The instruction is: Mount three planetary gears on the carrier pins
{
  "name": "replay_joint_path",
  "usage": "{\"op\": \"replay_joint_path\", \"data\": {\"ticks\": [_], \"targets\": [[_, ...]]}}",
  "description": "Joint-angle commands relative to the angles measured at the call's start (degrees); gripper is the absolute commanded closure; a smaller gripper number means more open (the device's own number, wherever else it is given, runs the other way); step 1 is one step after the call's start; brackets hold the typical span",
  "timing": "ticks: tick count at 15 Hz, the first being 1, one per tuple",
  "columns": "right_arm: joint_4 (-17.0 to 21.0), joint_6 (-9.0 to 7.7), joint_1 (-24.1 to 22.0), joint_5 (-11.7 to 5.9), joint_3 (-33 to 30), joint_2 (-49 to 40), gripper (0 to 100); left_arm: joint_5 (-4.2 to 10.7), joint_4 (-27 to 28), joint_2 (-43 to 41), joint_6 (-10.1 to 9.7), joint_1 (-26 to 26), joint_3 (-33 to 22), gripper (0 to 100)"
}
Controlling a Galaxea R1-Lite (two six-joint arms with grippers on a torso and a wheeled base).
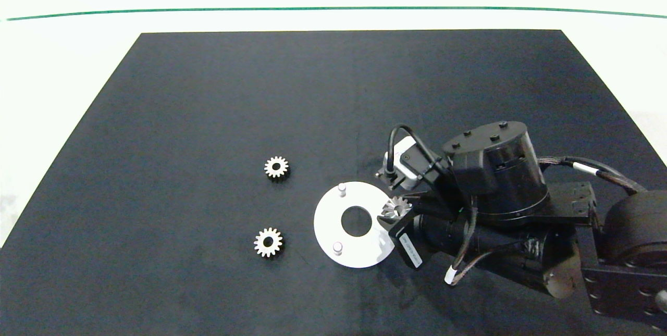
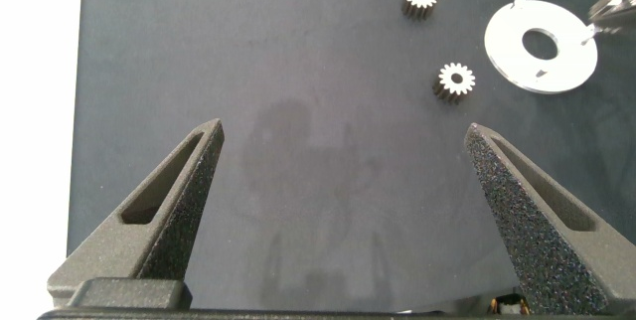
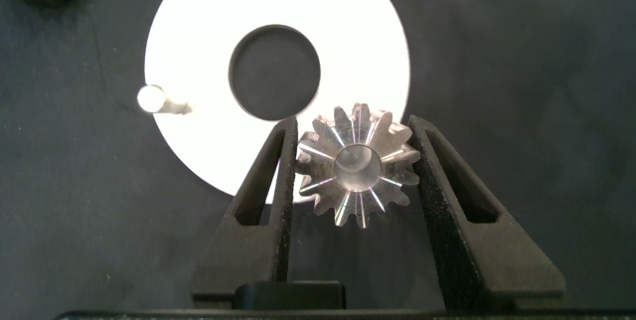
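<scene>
Right gripper: your fingers clamp one gear over the white disc's rim; wrist view shows no pin in its bore | two gears lie beside the disc | left gripper spread wide, holding nothing.

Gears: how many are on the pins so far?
None seated for certain. In hand: the right gripper is shut on one gear, held over the disc's right side, where the third pin must sit hidden beneath it. Left: two gears lie on the mat left of the disc, and two pins stand bare. The left gripper is open, away from the work.
</scene>
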Motion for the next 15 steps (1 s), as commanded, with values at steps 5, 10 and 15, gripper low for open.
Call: {"op": "replay_joint_path", "data": {"ticks": [5,10,15], "targets": [[-0.03,-0.14,0.18,-0.11,-0.26,2.07,84,0.02,0.04,0.17,0.02,-0.11,-0.36,0],[0.14,-0.14,-0.52,-0.2,0.09,1.37,84,0.02,0.13,0.26,0.02,-0.11,-1.42,0],[0.49,-0.14,-1.31,-0.2,0.44,0.67,84,0.02,0.22,0.17,0.02,-0.11,-2.21,0]]}}
